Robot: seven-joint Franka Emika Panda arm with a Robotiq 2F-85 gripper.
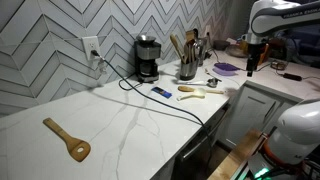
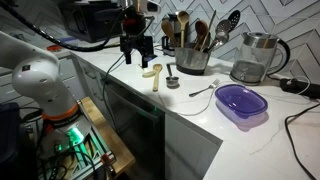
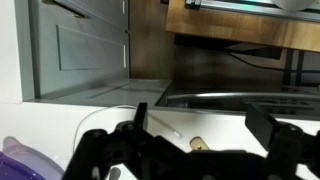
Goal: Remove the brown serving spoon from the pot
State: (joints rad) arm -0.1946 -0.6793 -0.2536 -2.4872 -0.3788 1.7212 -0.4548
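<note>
Wrist view shows the gripper point(image 3: 200, 118) spread wide and empty, while the pot point(image 2: 190, 60) appears solely in both exterior views.

grey herringbone tile wall point(image 1: 60, 25) behind a white marble counter point(image 1: 130, 120) over grey cabinets point(image 1: 255, 105).

You have the pot point(image 1: 187, 70) standing near the back edge of the counter point(image 1: 130, 125), just beside the black coffee maker point(image 1: 147, 58). Several brown utensils point(image 1: 178, 46) stick up from it. A wooden spatula point(image 1: 67, 139) lies toward the front left corner. Your gripper point(image 1: 251, 64) hangs past the right end, near a purple bowl point(image 1: 226, 68) and apart from the pot. Its jaws are wide open and empty.
</note>
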